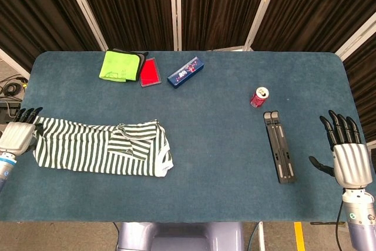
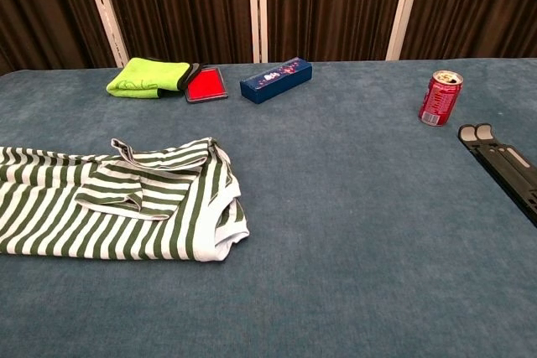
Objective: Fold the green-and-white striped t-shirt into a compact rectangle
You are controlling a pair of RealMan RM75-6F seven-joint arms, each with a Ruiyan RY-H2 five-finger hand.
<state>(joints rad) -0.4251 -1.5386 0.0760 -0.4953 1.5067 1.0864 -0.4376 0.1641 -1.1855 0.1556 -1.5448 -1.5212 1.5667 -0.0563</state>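
From the head view, the striped t-shirt (image 1: 100,154) lies as a long band at the left side of the blue surface (image 1: 223,198), its long axis running left to right; the left hand (image 1: 16,136) sits at the shirt's far left end, at the surface's edge, dark fingers (image 1: 26,113) pointing away from the robot and touching or gripping the cloth there, though whether they pinch it I cannot tell; the right hand (image 1: 346,157) hovers well apart just inside the right edge, fingers spread and holding nothing, so the left hand is by far the nearer; a folded sleeve lies doubled over the band's right half; a black folding stand (image 1: 279,154) and a red can (image 1: 259,97) lie between shirt and right hand.

From the chest view, neither hand shows; the t-shirt (image 2: 117,203) is soft, limp knit with slack rounded folds, its left end running out of frame; beyond it sit a lime cloth (image 2: 149,77), a red flat case (image 2: 205,85) and a dark blue box (image 2: 275,80), rigid and well clear; the can (image 2: 440,98) is smooth metal; the surface (image 2: 352,232) looks like napped felt, likely to drag on cloth.
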